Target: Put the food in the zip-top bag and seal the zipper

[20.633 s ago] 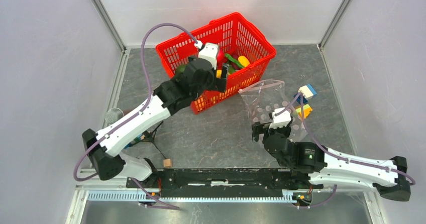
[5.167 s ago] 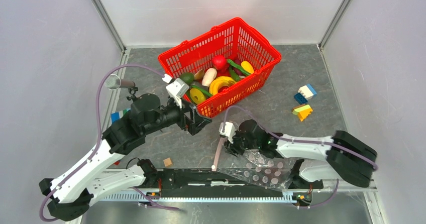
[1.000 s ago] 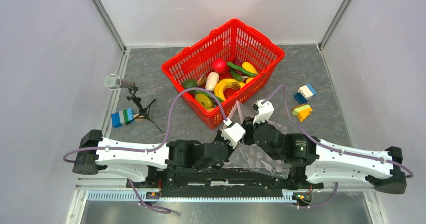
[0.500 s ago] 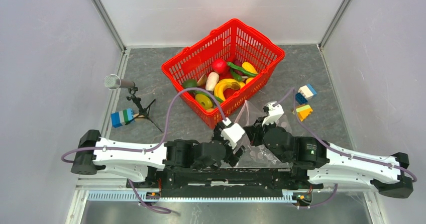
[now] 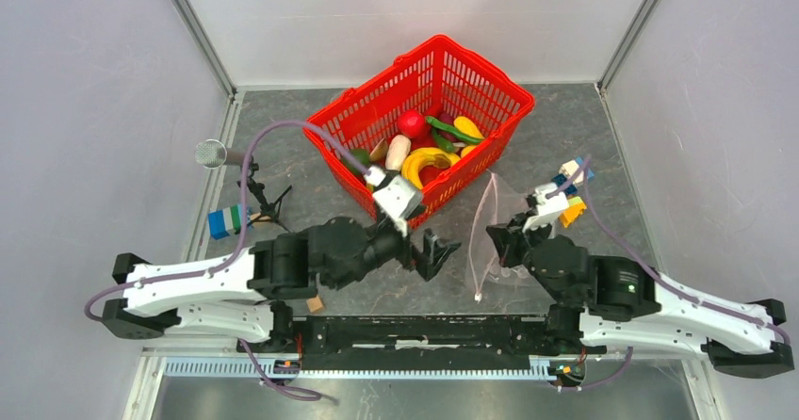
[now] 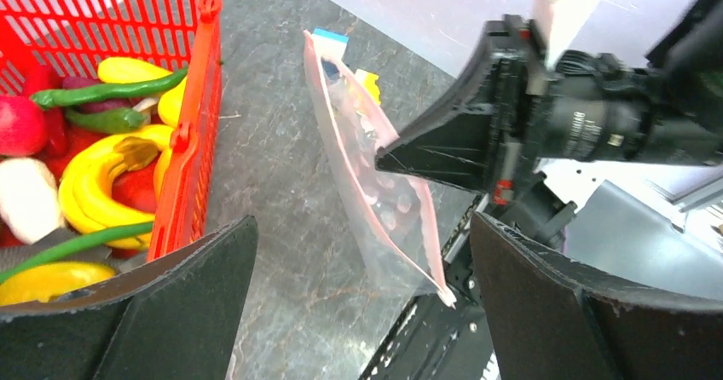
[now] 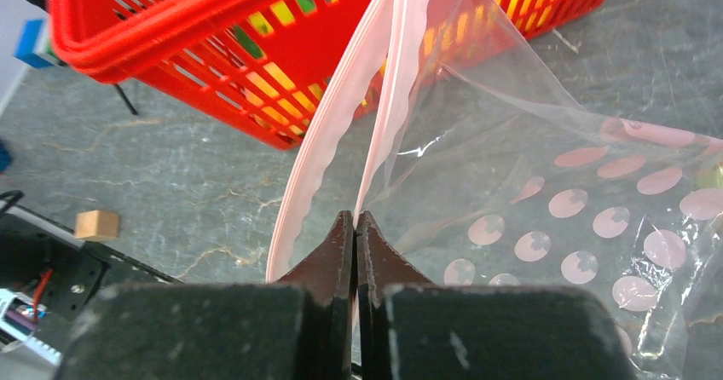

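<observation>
A grey, stone-veined tabletop (image 5: pixel 575 119) fills the enclosure. Plain pale walls rise from its far edge (image 5: pixel 415 15), its left edge (image 5: pixel 85 137) and its right edge (image 5: pixel 725 137). A metal post (image 5: pixel 193 29) stands at its far-left corner. A black rail (image 5: pixel 424 331) runs along its near edge. The light is soft and even.

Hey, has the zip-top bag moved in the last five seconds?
Yes. The zip-top bag has moved off the black base rail, away toward the red basket.

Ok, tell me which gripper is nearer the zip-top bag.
Right. The right gripper is shut on the zipper of the zip-top bag, holding it up. The left gripper hangs open to the bag's left in the top view, not touching it.
</observation>
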